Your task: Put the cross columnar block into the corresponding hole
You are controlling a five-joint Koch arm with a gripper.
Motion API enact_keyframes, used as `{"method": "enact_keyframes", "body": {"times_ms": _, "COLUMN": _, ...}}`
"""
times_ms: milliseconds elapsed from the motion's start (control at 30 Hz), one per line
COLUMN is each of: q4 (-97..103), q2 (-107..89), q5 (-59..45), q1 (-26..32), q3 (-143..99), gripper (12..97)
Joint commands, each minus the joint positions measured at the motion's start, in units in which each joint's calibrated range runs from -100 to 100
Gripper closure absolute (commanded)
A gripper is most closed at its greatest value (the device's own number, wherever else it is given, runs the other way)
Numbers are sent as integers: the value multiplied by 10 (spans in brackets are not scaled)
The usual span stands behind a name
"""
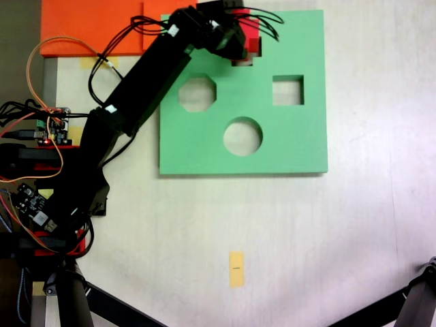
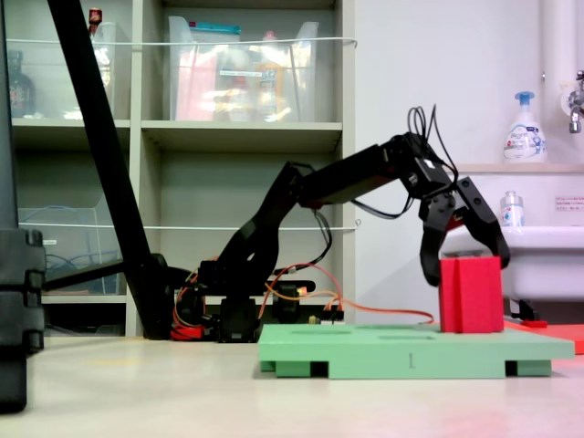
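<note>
The cross columnar block (image 2: 471, 297) is bright red and stands upright on the far right part of the green foam board (image 2: 365, 351). My gripper (image 2: 467, 270) comes down from above with one finger (image 2: 430, 265) against each side of the block's top. From above, the gripper (image 1: 248, 39) and the red block (image 1: 253, 30) sit over the board's (image 1: 300, 143) upper middle. They cover most of the corresponding hole (image 1: 242, 63), of which only a sliver shows below the block. I cannot tell whether the block's foot has entered the hole.
The board also has an octagonal cutout (image 1: 197, 93), a square one (image 1: 287, 90) and a round one (image 1: 242, 136). An orange sheet (image 1: 95, 26) lies behind the board's left corner. A yellow tape mark (image 1: 236, 268) is on the table in front. The arm's base and wiring (image 1: 41, 170) sit at the left.
</note>
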Motion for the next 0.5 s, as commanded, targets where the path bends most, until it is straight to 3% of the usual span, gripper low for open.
{"method": "enact_keyframes", "body": {"times_ms": 0, "q4": 18, "q2": 4, "q5": -3, "q1": -5, "q3": 2, "gripper": 619}}
{"method": "enact_keyframes", "body": {"times_ms": 467, "q4": 20, "q2": 15, "q5": -19, "q1": -12, "q3": 9, "gripper": 617}}
